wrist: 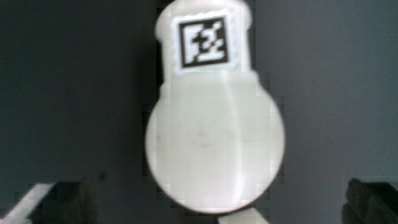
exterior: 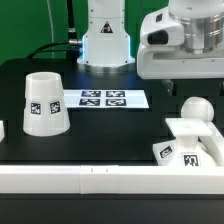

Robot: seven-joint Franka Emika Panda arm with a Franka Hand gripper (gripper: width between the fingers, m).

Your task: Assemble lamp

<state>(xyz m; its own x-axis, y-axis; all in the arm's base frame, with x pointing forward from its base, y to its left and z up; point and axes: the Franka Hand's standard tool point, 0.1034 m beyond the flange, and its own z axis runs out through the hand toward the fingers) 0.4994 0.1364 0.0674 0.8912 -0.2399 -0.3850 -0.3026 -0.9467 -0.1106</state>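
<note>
As the gripper (wrist: 210,206) hovers over the bulb (wrist: 210,130), jaws spread wide and empty, a centred, level descent looks wise before closing on it.

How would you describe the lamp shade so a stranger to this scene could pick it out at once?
Start at the black table and find the flat marker board at its middle. On the exterior view's left of that board stands the shade, alone. It is the only tall, tapered white cup, unlike the flat base and round bulb opposite.
</note>
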